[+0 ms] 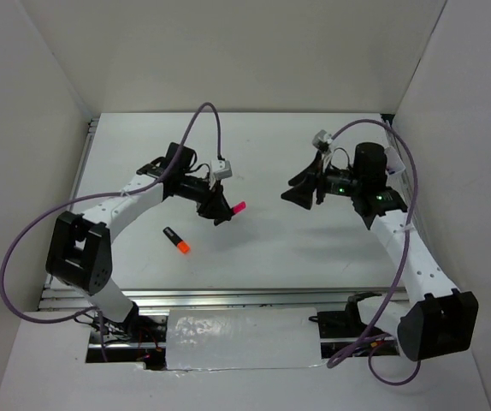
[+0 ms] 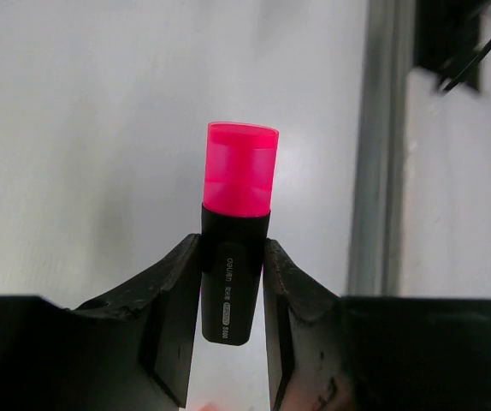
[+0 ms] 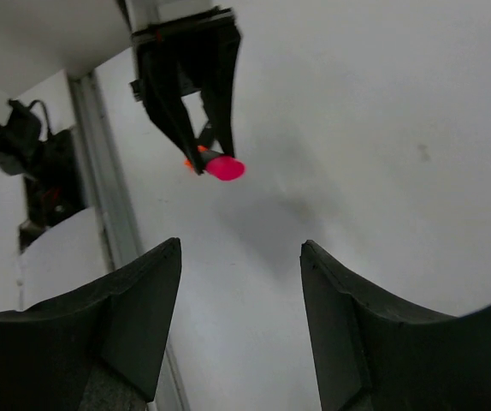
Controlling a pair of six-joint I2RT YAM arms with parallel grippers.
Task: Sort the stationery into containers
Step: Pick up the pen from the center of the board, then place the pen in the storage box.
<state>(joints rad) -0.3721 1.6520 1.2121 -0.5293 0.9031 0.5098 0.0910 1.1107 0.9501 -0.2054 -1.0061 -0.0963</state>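
- The left end effector (image 1: 221,208) was closed on a pink highlighter (image 1: 236,208), one finger pressing each side of its black barrel.
- In the left wrist view the pink highlighter (image 2: 239,193) stuck out past the fingertips. Its pink cap pointed away from the camera, and small white lettering showed on the barrel between the fingers.
- It was held clear of the white surface (image 1: 314,248), left of the middle, with its shadow falling on the surface below.
- The right end effector (image 1: 298,195) was open with nothing between its fingers. It pointed toward the left one and was well apart from it.
- In the right wrist view the pink cap (image 3: 223,168) showed at the tip of the left end effector, beyond the spread fingers.
- An orange highlighter (image 1: 176,240) lay flat on the surface near the left end effector, touched by neither arm.
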